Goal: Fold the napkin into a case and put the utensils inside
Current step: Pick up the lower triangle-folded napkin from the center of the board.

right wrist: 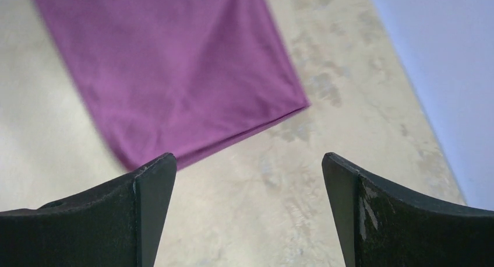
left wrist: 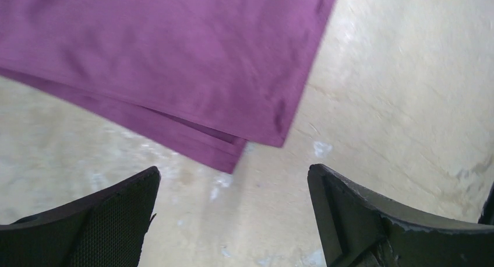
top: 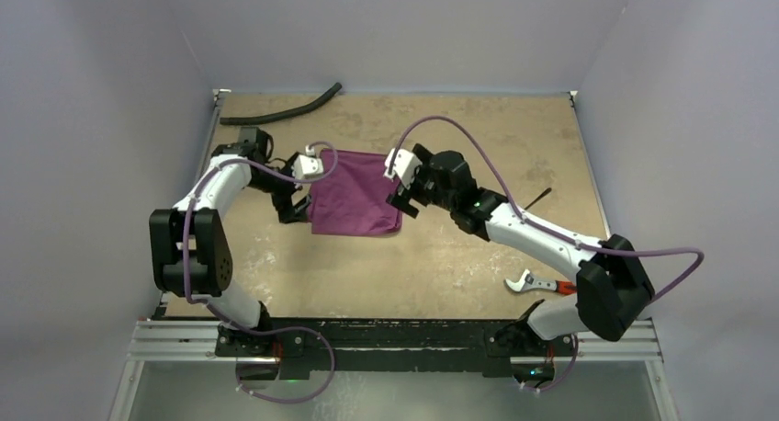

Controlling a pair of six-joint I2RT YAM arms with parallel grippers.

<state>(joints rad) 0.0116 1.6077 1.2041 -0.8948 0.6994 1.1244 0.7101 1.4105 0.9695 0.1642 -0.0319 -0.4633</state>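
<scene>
Plum-purple napkin (top: 354, 205) sits mid-counter (top: 441, 265), folded to a flat rectangle, between the two end effectors.

- Left end effector (top: 292, 210): just beside the napkin's left edge. Left wrist view shows the jaws spread wide, with bare counter and the tip of a napkin corner between them, nothing gripped.
- Right end effector (top: 404, 205): at the napkin's right edge. Its arm covers that border from above, but the gripper is clear of the cloth, not touching. Right wrist view shows the jaws wide, only counter between, cloth just ahead of the tips.
- Left wrist: two layers are visible at the near corner, the lower one sticking out past the upper. The rest of the cloth is cut off by the top of the frame, and the view is slightly blurred.
- Right wrist: the far end of the napkin is also cut off at the top, and the cloth edge near the left finger (right wrist: 140, 214) is soft.
- Thin dark stick (top: 540, 197) pokes out behind the right forearm; too small to identify.
- Red-handled tool (top: 537, 283): handle end hidden by the right elbow.
- Black hose (top: 285, 108) is at the far left edge, well apart from the napkin.
- Cloth lies flat and smooth; can't see between the layers.
</scene>
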